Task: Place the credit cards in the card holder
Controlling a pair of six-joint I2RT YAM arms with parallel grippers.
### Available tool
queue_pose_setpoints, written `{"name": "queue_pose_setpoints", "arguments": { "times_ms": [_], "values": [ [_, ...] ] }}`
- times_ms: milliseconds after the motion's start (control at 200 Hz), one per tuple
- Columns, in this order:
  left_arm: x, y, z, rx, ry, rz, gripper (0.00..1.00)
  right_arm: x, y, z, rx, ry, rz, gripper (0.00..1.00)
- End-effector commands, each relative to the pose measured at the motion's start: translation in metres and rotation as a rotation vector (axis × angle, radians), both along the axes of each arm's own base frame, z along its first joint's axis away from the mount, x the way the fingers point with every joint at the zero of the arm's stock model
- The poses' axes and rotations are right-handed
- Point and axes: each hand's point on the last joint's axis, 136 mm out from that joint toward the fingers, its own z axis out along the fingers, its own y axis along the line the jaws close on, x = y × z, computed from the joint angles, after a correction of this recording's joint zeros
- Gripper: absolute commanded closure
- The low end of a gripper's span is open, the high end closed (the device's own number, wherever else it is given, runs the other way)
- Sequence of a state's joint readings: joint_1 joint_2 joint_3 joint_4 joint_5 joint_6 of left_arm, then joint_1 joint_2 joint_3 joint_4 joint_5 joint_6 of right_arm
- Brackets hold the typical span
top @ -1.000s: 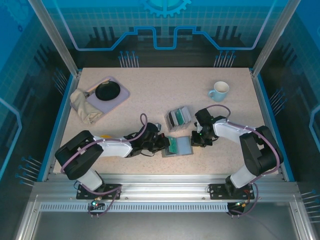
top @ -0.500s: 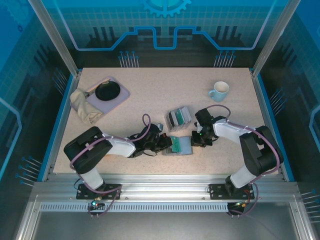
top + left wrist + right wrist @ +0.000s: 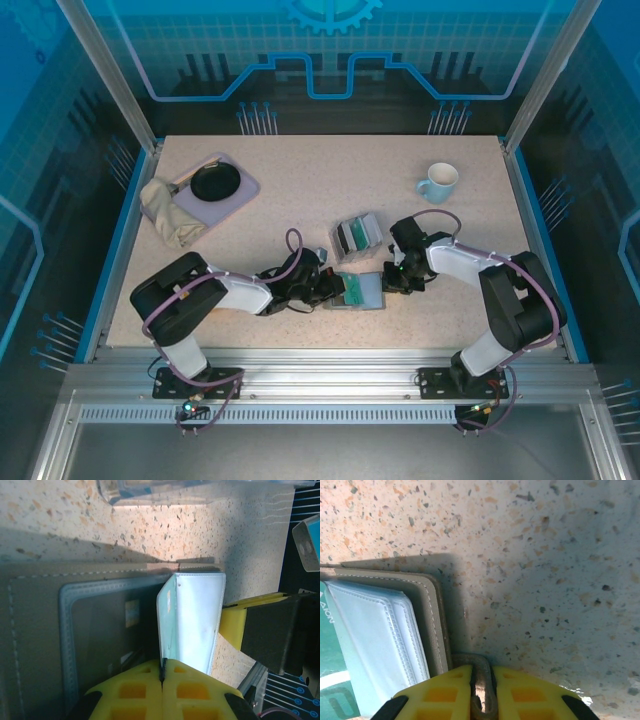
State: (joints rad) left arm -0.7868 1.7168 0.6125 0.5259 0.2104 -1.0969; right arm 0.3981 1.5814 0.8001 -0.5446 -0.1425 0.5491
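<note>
The grey card holder (image 3: 366,292) lies open near the table's front middle, with a dark inner half (image 3: 100,640) and a pale-blue pocket leaf (image 3: 197,615) that stands tilted up. My left gripper (image 3: 333,288) is shut (image 3: 162,669) on the thin edge of a teal credit card (image 3: 167,625), which runs along the pocket leaf. My right gripper (image 3: 393,281) is part open around a grey loop at the holder's right edge (image 3: 430,615).
A clear slotted box (image 3: 356,236) stands just behind the holder. A pale-blue mug (image 3: 438,182) sits at the back right. At the back left are a lilac tray (image 3: 240,195) with a black bowl (image 3: 214,181) and a beige cloth (image 3: 165,215).
My left gripper has moved slightly right, and the teal card with it. The right arm has not moved.
</note>
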Motion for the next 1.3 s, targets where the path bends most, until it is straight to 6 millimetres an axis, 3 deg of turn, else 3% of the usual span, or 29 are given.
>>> {"name": "queue_pose_setpoints", "arguments": {
  "times_ms": [0,960,1295],
  "values": [
    [-0.023,0.004,-0.01,0.037,0.056,-0.072,0.99,-0.013,0.005,-0.019,0.023,0.07,0.004,0.85],
    [-0.007,-0.034,-0.01,0.013,0.061,-0.086,0.91,-0.019,0.017,-0.013,0.103,0.084,-0.011,0.86],
    [-0.007,-0.026,-0.014,0.075,0.067,-0.059,0.82,-0.021,0.017,-0.012,0.108,0.084,-0.018,0.87]
  ]
}}
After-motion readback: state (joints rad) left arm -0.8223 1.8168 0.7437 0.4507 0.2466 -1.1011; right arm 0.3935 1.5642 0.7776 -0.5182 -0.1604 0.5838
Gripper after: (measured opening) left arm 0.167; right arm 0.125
